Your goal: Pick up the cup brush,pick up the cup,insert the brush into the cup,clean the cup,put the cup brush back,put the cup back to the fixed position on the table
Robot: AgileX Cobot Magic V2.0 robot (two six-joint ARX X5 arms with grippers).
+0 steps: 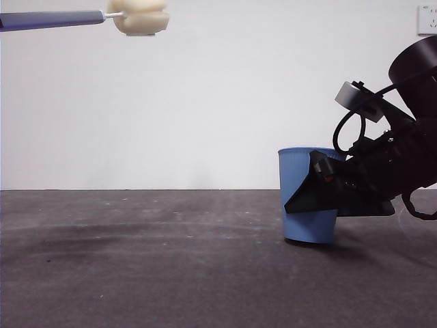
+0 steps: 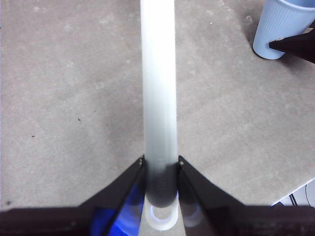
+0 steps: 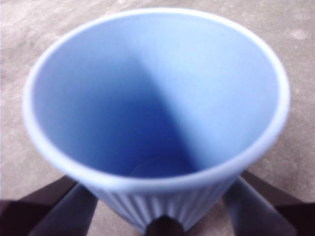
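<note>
The cup brush is held level high at the top left of the front view, its grey handle [image 1: 51, 20] coming in from the left edge and its cream sponge head [image 1: 140, 16] pointing right. My left gripper [image 2: 160, 164] is shut on the handle [image 2: 158, 88] near its white looped end, well above the table. The blue ribbed cup [image 1: 300, 171] stands upright on the table [image 1: 136, 273] at the right. My right gripper [image 1: 300, 203] reaches in from the right with its jaws closed on the cup's sides [image 3: 160, 211]. The cup's inside [image 3: 157, 98] is empty.
A white wall outlet [image 1: 427, 19] sits at the top right of the back wall. The left wrist view shows the cup [image 2: 283, 24] with one black jaw of the right gripper [image 2: 295, 45] against it, and the table's edge [image 2: 290, 189] nearby.
</note>
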